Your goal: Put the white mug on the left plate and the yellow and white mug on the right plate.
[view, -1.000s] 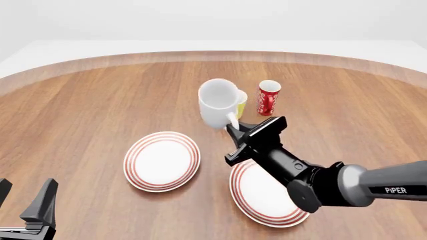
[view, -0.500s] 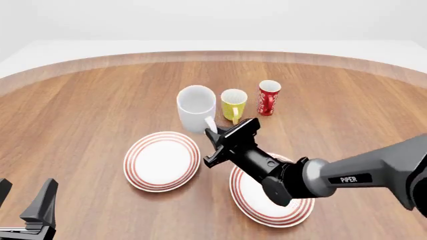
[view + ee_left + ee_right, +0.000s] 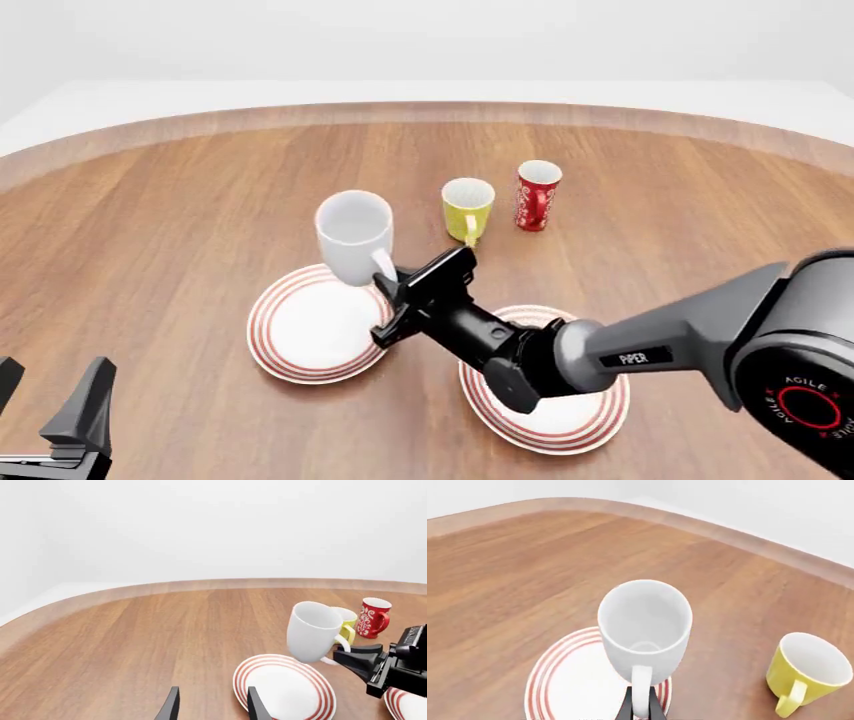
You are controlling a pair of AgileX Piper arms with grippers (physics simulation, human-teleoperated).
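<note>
The tall white mug [image 3: 354, 235] hangs slightly tilted over the far right rim of the left plate [image 3: 300, 335]. My right gripper [image 3: 388, 275] is shut on its handle. In the right wrist view the white mug [image 3: 644, 622] sits above the left plate [image 3: 564, 685], with the handle pinched between the fingertips [image 3: 627, 711]. The yellow and white mug [image 3: 467, 208] stands on the table behind. The right arm partly covers the right plate [image 3: 594, 410]. My left gripper [image 3: 47, 405] is open and holds nothing near the front left corner.
A slim red mug [image 3: 538, 195] with white marks stands just right of the yellow and white mug. From the left wrist, the white mug [image 3: 313, 632], the left plate [image 3: 287, 692] and the right gripper [image 3: 347, 657] lie ahead of my left gripper [image 3: 212, 707].
The right gripper has carried the white mug leftward and nearer, from in front of the yellow and white mug to over the left plate's rim. The left arm has not moved.
</note>
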